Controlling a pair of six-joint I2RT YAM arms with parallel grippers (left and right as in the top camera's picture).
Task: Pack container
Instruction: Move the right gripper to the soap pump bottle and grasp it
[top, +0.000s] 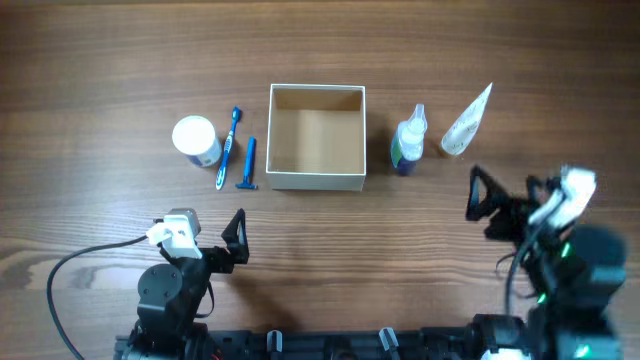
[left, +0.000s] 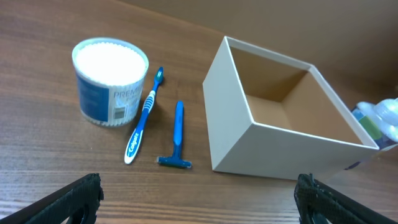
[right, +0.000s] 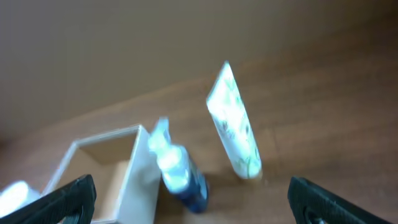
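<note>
Nearest the base, the left gripper (top: 240, 238) has its fingers spread wide with nothing between them. The right gripper (top: 474, 196), on the other side, is just as wide and also empty. Both sit short of the row of things on the wooden table (top: 100, 60).

Beyond the left gripper a blue razor (top: 247, 166) lies with its head toward the robot. The container (top: 317, 181) is just to the right of it, mouth up, in the middle of the row. A blue-and-white toothbrush (top: 229, 148) lies left of the razor, and past it is a round white tub (top: 196, 140).

Close to the container's right wall sits a small bottle (top: 408, 142). It is blurred in the right wrist view, but it seems dark blue with a white top. Farther right stands a pale tube (top: 467, 122) with its flat end pointing up.
</note>
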